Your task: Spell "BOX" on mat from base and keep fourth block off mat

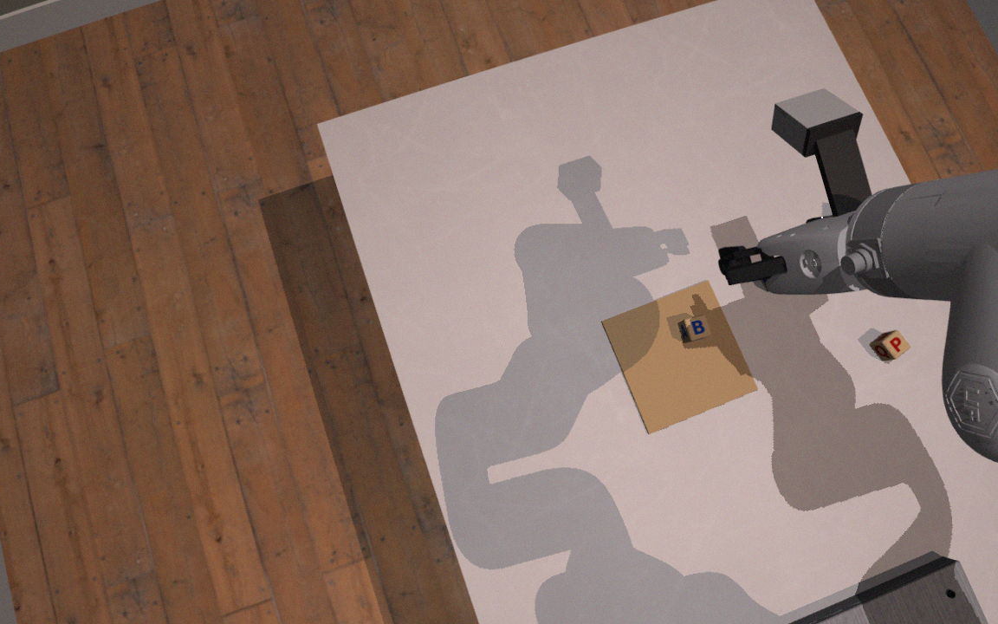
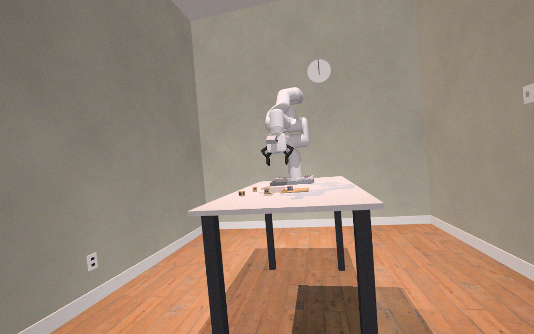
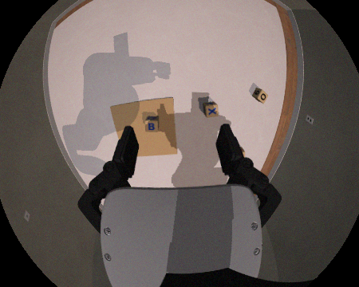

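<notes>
The tan mat point(image 1: 677, 356) lies flat on the white table. The B block point(image 1: 695, 328) sits on the mat near its far edge, blue letter up; it also shows in the wrist view point(image 3: 151, 123). The X block point(image 3: 211, 110) stands on the table just off the mat. The O block point(image 3: 261, 94) lies farther out, near the table edge. The arm hides both in the overhead view. The P block point(image 1: 891, 344), with a red letter, sits on the table away from the mat. My gripper point(image 3: 177, 134) point(image 2: 277, 157) is open and empty, high above the table, over the gap between the B and X blocks.
The arm's base plate point(image 2: 292, 180) stands at the far end of the table from the exterior view. In that view the blocks line up left of the mat point(image 2: 294, 190): O point(image 2: 242, 193), P point(image 2: 255, 189), X point(image 2: 267, 190). The table edge runs close beyond the O block.
</notes>
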`<state>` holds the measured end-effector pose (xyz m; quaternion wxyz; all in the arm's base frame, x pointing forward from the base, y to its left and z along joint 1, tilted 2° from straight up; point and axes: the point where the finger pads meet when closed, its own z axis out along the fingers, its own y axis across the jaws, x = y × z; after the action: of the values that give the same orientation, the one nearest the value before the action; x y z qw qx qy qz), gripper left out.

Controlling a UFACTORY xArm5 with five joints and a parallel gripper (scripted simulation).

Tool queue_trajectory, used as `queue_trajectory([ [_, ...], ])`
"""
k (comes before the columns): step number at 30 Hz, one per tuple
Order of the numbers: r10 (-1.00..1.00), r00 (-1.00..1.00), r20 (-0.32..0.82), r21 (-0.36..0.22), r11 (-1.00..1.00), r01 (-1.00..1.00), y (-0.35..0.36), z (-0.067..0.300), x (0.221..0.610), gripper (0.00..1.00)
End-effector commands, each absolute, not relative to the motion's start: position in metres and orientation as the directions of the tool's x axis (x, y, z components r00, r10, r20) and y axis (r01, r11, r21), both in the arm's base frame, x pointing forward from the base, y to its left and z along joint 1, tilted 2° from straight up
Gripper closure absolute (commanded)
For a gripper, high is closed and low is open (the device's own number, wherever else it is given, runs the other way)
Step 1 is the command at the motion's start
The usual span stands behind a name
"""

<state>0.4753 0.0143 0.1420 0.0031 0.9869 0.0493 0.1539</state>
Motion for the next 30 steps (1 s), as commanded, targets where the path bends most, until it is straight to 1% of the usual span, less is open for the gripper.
queue_trajectory([
  [1, 0.070, 0.977, 0.202, 0.001, -0.997, 0.072, 0.031, 0.141, 0.462, 0.00],
  [3, 0.070, 0.977, 0.202, 0.001, -0.997, 0.072, 0.031, 0.141, 0.462, 0.00],
  [5, 0.051, 0.991, 0.124, -0.006, -0.999, 0.052, 0.044, 0.141, 0.447, 0.00],
  [6, 0.051, 0.991, 0.124, -0.006, -0.999, 0.052, 0.044, 0.141, 0.447, 0.00],
  [7, 0.044, 0.995, 0.094, -0.006, -0.999, 0.044, 0.048, 0.142, 0.441, 0.00],
  [8, 0.044, 0.995, 0.094, -0.006, -0.999, 0.044, 0.048, 0.142, 0.441, 0.00],
  [10, 0.034, 0.998, 0.054, -0.005, -0.999, 0.034, 0.054, 0.143, 0.433, 0.00],
  [12, 0.029, 0.999, 0.036, -0.004, -1.000, 0.029, 0.057, 0.144, 0.430, 0.00],
  [30, 0.028, 0.999, 0.033, -0.003, -1.000, 0.029, 0.057, 0.144, 0.429, 0.00],
])
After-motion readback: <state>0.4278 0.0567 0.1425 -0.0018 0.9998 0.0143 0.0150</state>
